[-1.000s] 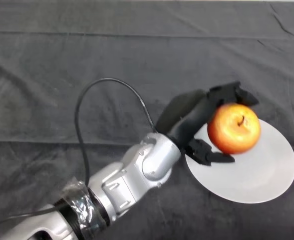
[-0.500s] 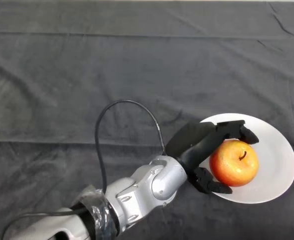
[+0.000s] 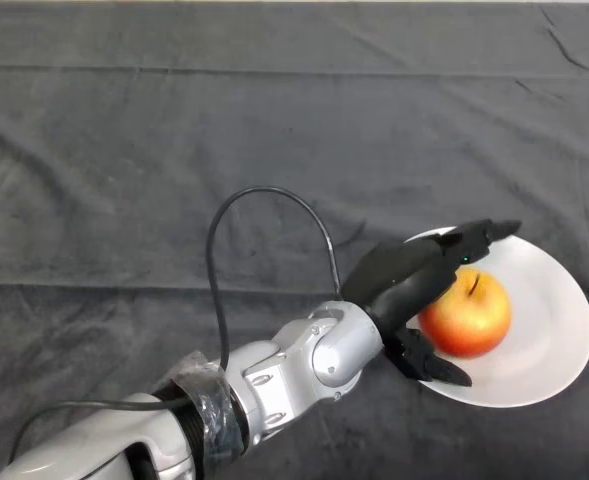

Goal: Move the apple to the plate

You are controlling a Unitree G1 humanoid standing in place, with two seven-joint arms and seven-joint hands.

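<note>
A red and yellow apple (image 3: 467, 314) with its stem up rests on a white plate (image 3: 544, 330) at the right of the table. My left hand (image 3: 411, 280) is black and lies at the apple's left side, over the plate's left rim. Its fingers (image 3: 484, 235) are straight and stretch past the apple's far side. Its thumb (image 3: 432, 364) points along the apple's near side. The hand is open and spread around the apple, not curled on it. The hand hides the plate's left rim.
A dark cloth (image 3: 174, 150) with a few creases covers the whole table. My silver-grey arm (image 3: 304, 365) comes in from the lower left.
The hand carried the apple down onto the plate, then its fingers straightened and let go. The apple now rests on the plate.
</note>
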